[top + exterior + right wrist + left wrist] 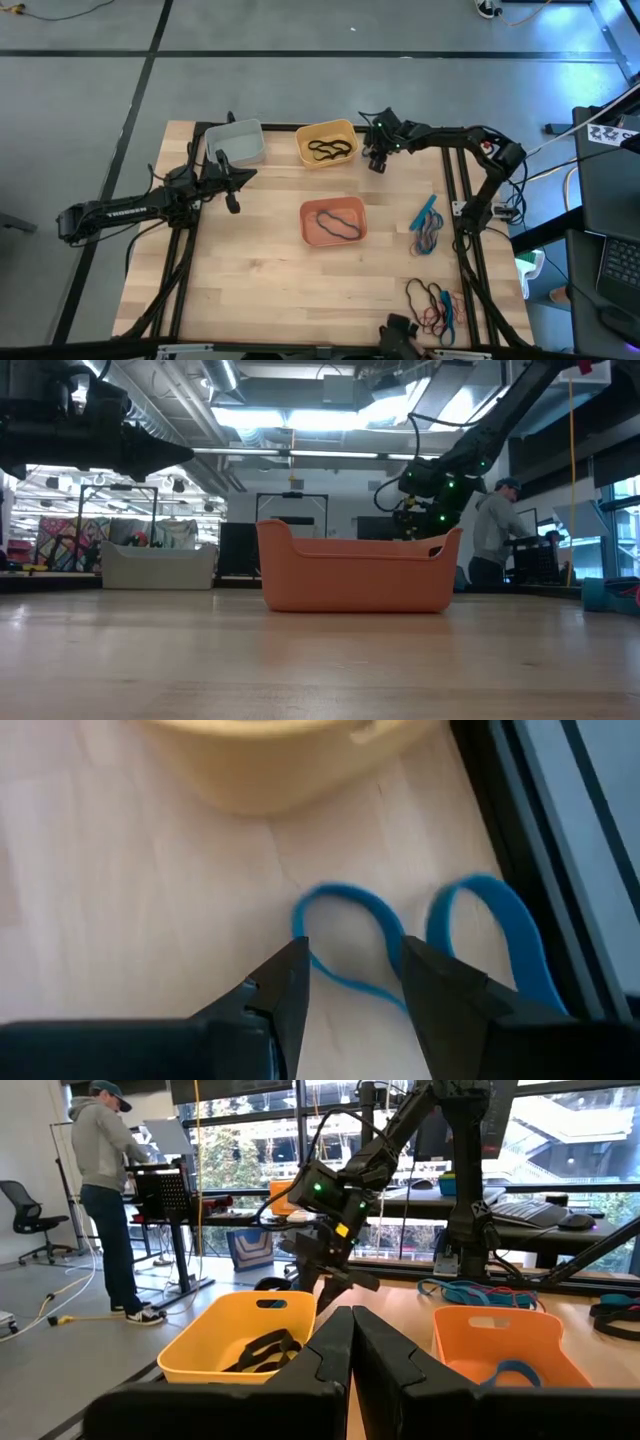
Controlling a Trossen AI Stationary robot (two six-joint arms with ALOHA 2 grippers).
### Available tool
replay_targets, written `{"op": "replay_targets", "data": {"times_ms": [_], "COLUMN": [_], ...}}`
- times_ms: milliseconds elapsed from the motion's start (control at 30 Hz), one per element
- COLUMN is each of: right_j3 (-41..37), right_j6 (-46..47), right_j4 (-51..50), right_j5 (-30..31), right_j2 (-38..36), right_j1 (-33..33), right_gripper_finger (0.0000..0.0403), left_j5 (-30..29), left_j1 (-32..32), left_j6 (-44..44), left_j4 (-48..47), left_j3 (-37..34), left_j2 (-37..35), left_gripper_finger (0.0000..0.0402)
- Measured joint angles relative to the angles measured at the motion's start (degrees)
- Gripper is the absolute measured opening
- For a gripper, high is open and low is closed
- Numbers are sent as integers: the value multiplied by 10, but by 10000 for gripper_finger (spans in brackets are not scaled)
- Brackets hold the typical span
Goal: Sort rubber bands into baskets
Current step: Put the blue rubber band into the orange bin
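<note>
Three baskets stand on the wooden table: grey-white [237, 142], yellow [327, 143] with black rubber bands [265, 1350] in it, and salmon [334, 221] with a dark band in it. My right gripper [375, 160] hangs open just right of the yellow basket, tipped steeply down. Its fingertips [350, 965] stand above a blue rubber band [345, 935] that lies looped on the wood, one finger on either side of a loop. My left gripper [350, 1345] [245, 176] is shut with nothing in it, level above the table beside the grey-white basket.
More blue bands [428, 215] and a mixed heap [430, 240] lie at the table's right side. Another heap of red, black and blue bands [435, 305] lies near the front right corner. A black frame rail [545, 830] runs close by the blue band. A person [105, 1180] stands beyond the table.
</note>
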Motion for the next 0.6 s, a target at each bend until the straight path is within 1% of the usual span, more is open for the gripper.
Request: {"op": "replay_targets", "data": {"times_ms": [100,267,467,533,600], "right_j3": [0,1,2,2,2], "right_j6": [-4,-3,-2,6,9], "right_j4": [5,5,6,6,5], "right_j5": [-16,-14,-18,-17,-15], "right_j2": [7,37,41,41,41], "right_j1": [0,0,0,0,0], "right_gripper_finger": [158,158,156,147,129], "left_j5": [0,0,0,0,0], "left_j1": [0,0,0,0,0], "left_j6": [0,0,1,4,4], "left_j4": [0,0,0,0,0], "left_j3": [0,0,0,0,0], "left_j2": [0,0,0,0,0], "left_gripper_finger": [5,5,5,5,5]}}
